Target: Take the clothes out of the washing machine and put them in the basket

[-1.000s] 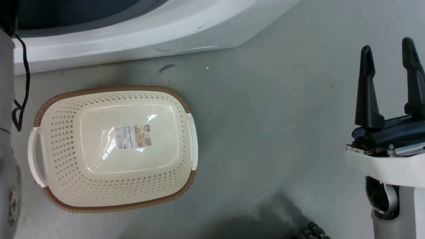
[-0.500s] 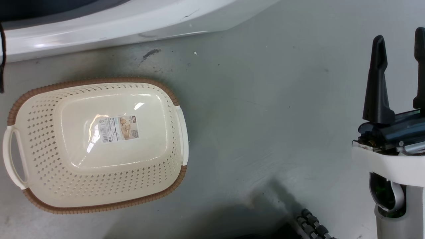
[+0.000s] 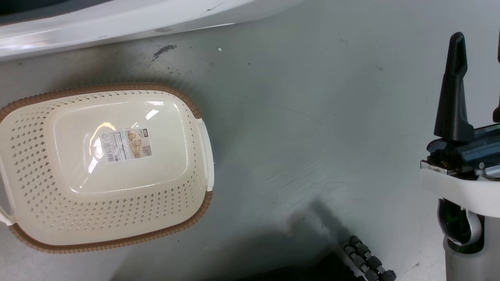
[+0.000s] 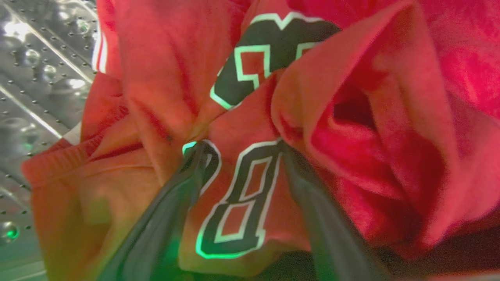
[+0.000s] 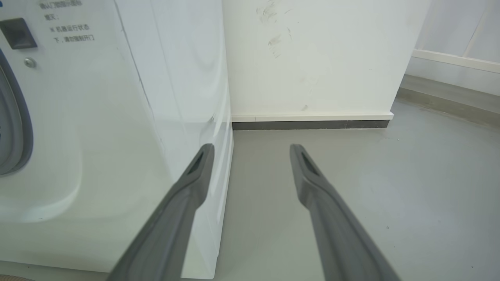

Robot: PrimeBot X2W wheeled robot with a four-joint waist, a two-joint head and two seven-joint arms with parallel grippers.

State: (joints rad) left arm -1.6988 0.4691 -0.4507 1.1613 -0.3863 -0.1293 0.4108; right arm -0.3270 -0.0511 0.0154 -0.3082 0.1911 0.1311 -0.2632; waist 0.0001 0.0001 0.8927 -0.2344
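Right gripper (image 3: 478,39): it is hovering over the grey floor (image 3: 312,136) at the robot's right side, its two dark fingers standing well apart and holding nothing. In the right wrist view the right gripper (image 5: 252,150) is pointing past the right side of the washing machine (image 5: 97,136).

Ribbed dark part (image 3: 369,263): it is poking in at the lower edge of the head view, lying on the floor. What it belongs to I cannot tell.

Basket (image 3: 117,86): it is sitting upright on the floor to the robot's left, well apart from the right gripper and just in front of the washer. A paper label (image 3: 127,145) is showing on its glossy base, and its left end is running off the frame.

Washing machine (image 3: 117,23): its white front is standing just beyond the basket. In the right wrist view part of the grey rubber ring (image 5: 15,128) is curving in at the left edge.

Left gripper (image 4: 241,148): it is reaching inside the perforated steel drum (image 4: 39,78), its fingers (image 4: 175,203) spread and their tips sinking into bunched fabric.

Clothes (image 4: 351,136): the red jerseys are lying crumpled in the drum, a white-edged black "8" showing between the left gripper's fingers.

Wall (image 5: 312,58): it is rising behind the machine's right side, white and scuffed, with a dark skirting strip (image 5: 308,125) running along the floor.
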